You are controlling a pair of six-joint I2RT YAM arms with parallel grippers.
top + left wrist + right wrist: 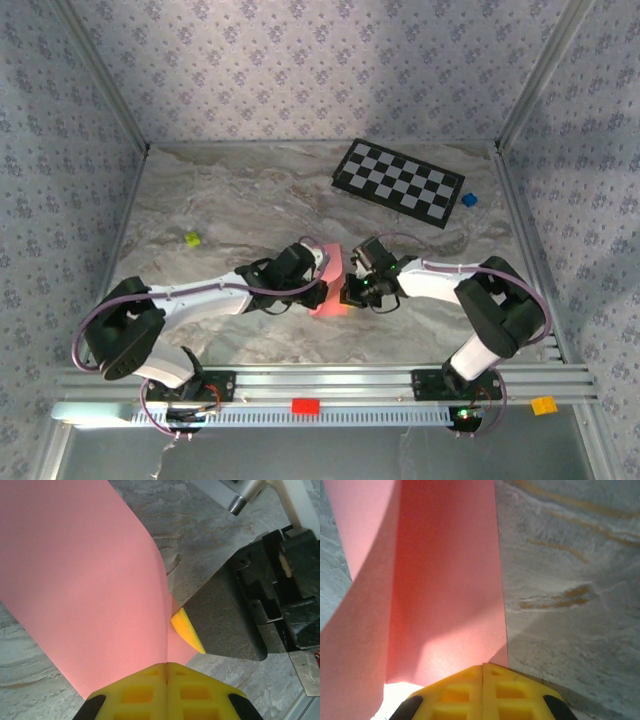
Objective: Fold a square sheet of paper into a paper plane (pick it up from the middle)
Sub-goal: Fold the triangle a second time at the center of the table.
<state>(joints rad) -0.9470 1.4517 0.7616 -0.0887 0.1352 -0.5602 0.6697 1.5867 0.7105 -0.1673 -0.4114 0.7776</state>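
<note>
From above, the sheet of paper [331, 283] stands up off the marble table [230, 200] in the middle of the near half, caught between the two arms. The left gripper [318, 282] meets it from the left and the right gripper [347, 290] from the right. A checkered board [398, 183] lies well apart at the far side.

In the left wrist view, the left gripper [166, 669] has its yellow fingers pressed together on the sheet's near edge. The pink sheet [85, 580] rises away from them in a soft bow. A yellow fingertip [187, 630] of the other gripper pokes out just beside that edge.

In the right wrist view, the right gripper [484, 669] is likewise closed, pinching the sheet [445, 580], which curls into a loose trough ahead of it.

The sheet looks very light, thin and floppy: it bends under its own weight and should crease or tear easily if tugged. It is best held at an edge with a flat, gentle pinch. With both grips so close together, pulling them apart unevenly could well wrinkle it.
</note>
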